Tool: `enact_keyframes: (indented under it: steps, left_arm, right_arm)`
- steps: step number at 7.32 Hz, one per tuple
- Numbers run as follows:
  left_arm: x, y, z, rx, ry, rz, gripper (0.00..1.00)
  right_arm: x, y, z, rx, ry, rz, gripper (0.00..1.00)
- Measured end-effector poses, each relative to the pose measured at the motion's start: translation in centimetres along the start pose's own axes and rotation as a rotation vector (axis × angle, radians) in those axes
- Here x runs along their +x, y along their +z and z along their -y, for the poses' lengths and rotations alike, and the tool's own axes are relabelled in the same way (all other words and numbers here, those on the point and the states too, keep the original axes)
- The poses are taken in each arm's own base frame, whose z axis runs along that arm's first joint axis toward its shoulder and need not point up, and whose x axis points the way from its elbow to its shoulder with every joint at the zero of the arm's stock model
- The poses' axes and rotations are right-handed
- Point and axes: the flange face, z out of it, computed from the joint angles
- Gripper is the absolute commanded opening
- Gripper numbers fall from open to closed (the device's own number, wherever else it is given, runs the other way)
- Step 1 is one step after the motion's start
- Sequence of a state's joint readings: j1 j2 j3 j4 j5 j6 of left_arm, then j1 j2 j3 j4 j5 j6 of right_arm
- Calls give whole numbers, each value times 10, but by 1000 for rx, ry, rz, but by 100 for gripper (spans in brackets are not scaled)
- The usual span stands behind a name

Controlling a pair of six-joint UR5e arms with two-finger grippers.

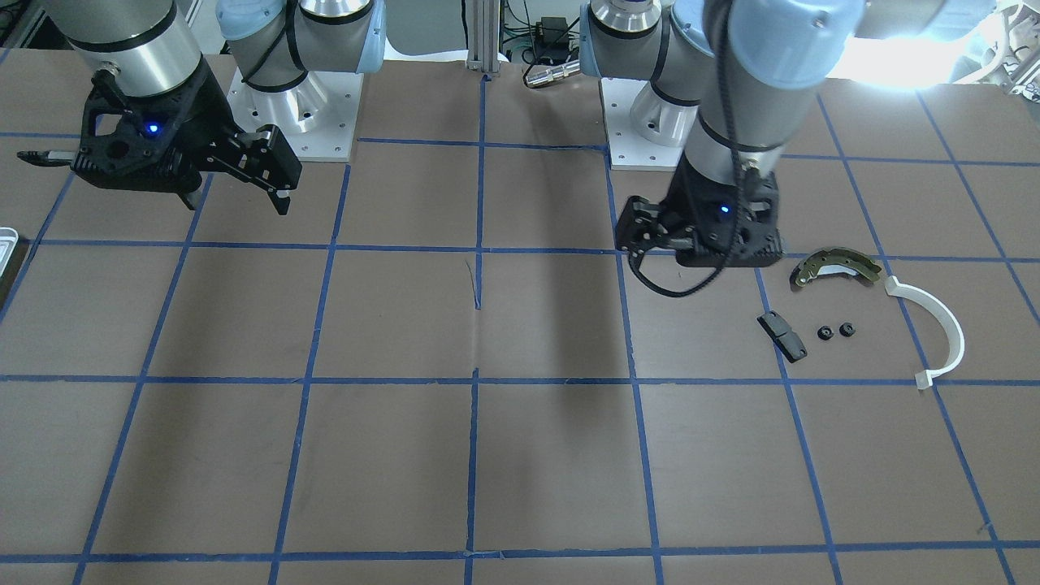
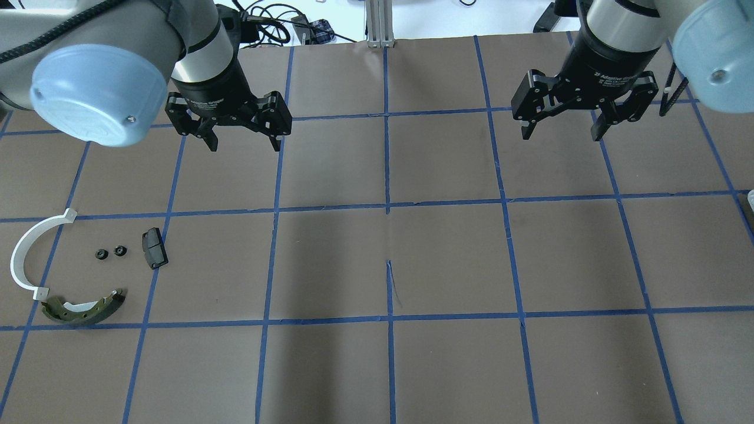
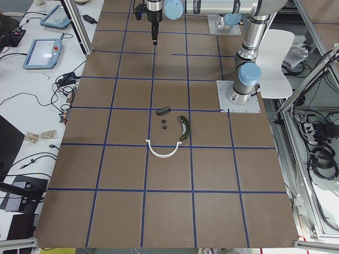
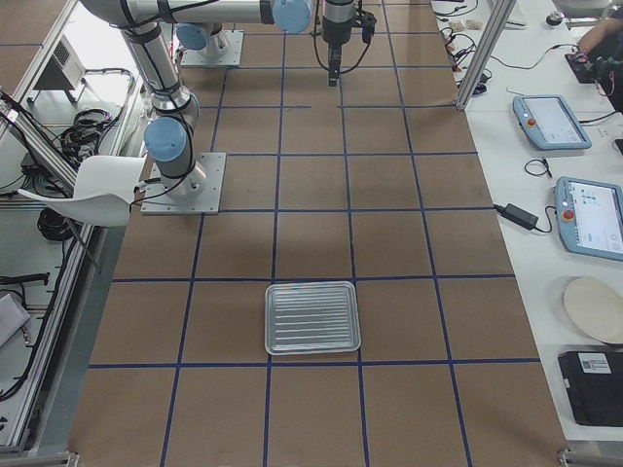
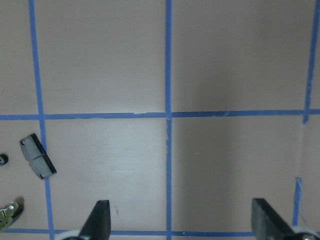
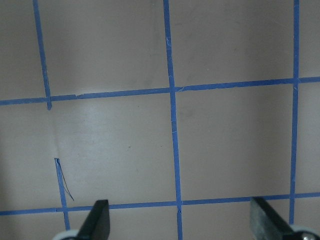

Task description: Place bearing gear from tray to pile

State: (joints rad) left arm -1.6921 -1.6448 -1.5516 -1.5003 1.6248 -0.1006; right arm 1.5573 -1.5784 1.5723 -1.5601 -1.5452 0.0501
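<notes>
Black fingers of the left gripper (image 2: 244, 144) stand spread wide with nothing between them, high over the brown table (image 2: 447, 259). The right gripper (image 2: 560, 134) hangs the same way, wide and empty, well apart from any part, which reads as a parked pose. On the robot's left lies the pile (image 2: 101, 254): two small black gears (image 2: 121, 251) side by side between the black block (image 2: 154, 248) and the white arc (image 2: 14, 262), with the brake shoe (image 2: 82, 310) near them. The tray (image 4: 270, 319), far off on the right, looks empty, so the transfer seems not yet begun.
</notes>
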Motion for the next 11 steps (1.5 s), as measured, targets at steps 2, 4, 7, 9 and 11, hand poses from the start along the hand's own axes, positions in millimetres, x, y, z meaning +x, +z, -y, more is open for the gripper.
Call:
enact_keyframes:
  steps: [2, 4, 7, 9, 11]
  left_arm:
    - [-42, -25, 1, -19, -2, -43, 100]
    - [-77, -43, -3, -19, 7, -67, 100]
    - [-97, -56, -10, 9, -24, -68, 100]
    - [-99, -58, -9, 13, -61, -67, 100]
    - [-98, -55, -3, 6, -95, -55, 100]
  right_arm:
    - [0, 0, 0, 0, -2, -1, 100]
    - [0, 0, 0, 0, -2, -1, 100]
    - [0, 0, 0, 0, -2, -1, 100]
    - [0, 0, 0, 0, -2, -1, 100]
    - [0, 0, 0, 1, -2, -1, 100]
